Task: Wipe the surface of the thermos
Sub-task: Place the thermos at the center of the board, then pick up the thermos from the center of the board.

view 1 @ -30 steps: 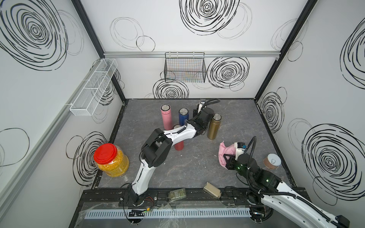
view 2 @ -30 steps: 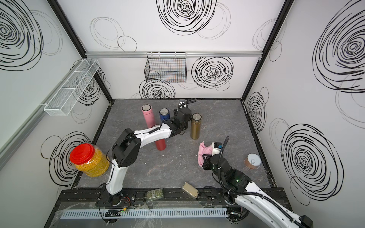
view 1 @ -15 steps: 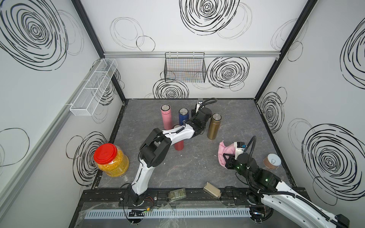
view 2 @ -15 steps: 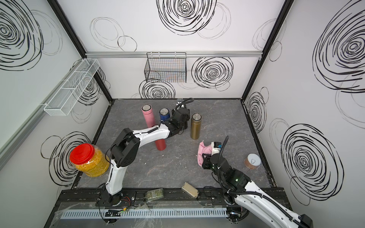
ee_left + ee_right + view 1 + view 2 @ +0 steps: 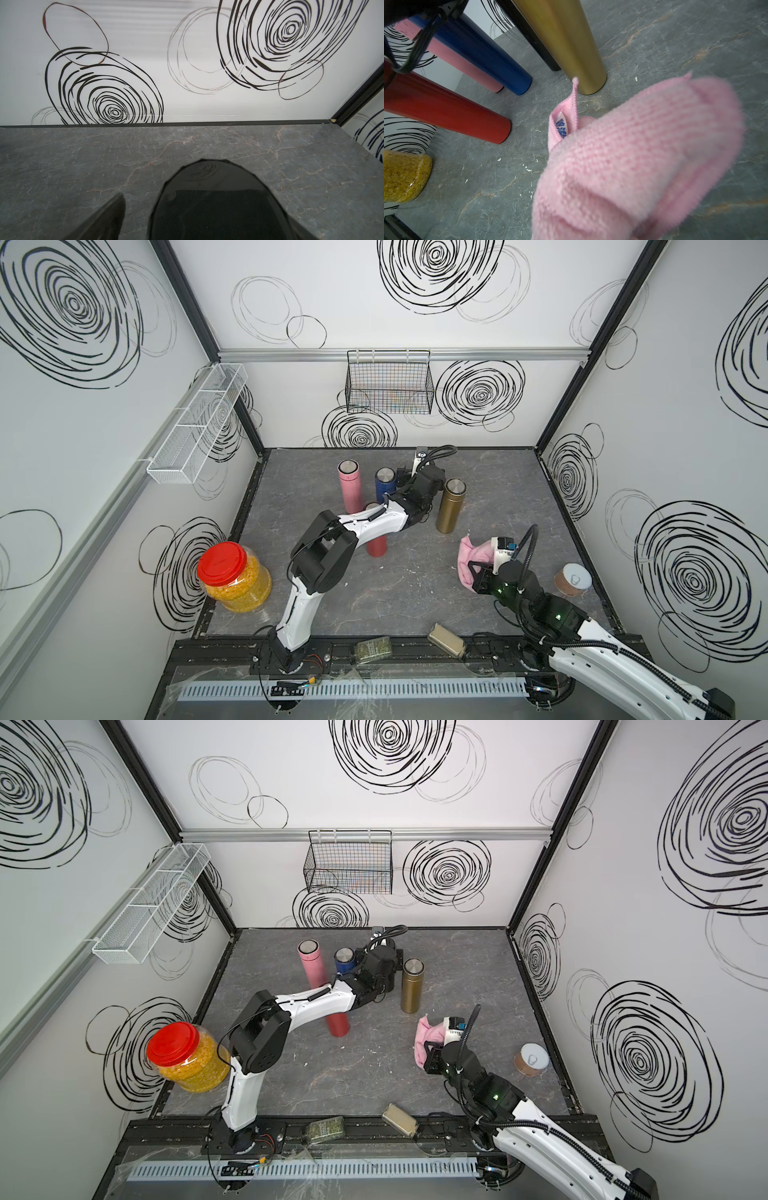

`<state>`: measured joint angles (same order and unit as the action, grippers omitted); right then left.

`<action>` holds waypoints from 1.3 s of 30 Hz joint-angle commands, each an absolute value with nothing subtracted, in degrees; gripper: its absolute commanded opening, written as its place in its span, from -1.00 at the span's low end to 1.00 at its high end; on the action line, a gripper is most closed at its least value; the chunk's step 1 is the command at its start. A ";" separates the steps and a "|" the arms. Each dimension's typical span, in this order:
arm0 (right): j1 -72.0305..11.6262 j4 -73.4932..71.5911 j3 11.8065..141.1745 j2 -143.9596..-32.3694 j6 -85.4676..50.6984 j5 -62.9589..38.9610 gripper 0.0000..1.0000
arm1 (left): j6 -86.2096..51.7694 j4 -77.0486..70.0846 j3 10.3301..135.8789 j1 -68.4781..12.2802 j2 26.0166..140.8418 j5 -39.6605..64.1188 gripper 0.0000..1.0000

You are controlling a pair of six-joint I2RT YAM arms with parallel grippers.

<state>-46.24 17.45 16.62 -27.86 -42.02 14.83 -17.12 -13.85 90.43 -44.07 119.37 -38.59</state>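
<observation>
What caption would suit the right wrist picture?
Pink cloth up close; gold flask, blue flask and red flask standing beyond.

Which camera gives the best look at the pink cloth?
The right wrist view: the pink cloth fills the frame, its knit and blue-printed label clear. Both top views show it small and bunched. The left wrist view misses it.
</observation>
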 commanded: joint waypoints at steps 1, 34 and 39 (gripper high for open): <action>-45.92 16.21 18.39 -27.90 -41.28 14.56 -1.00 | -17.14 -16.31 90.24 -44.54 114.64 -39.36 0.99; -44.83 24.46 18.27 -18.89 -42.83 13.54 -1.00 | -21.09 3.04 101.03 -55.81 114.20 -29.27 0.99; -44.75 24.54 17.50 -17.98 -42.98 13.51 -1.00 | -21.74 5.37 104.58 -55.81 118.27 -30.77 0.99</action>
<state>-45.08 23.40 18.04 -18.63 -42.22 13.52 -20.67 4.47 101.86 -55.77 116.60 -30.20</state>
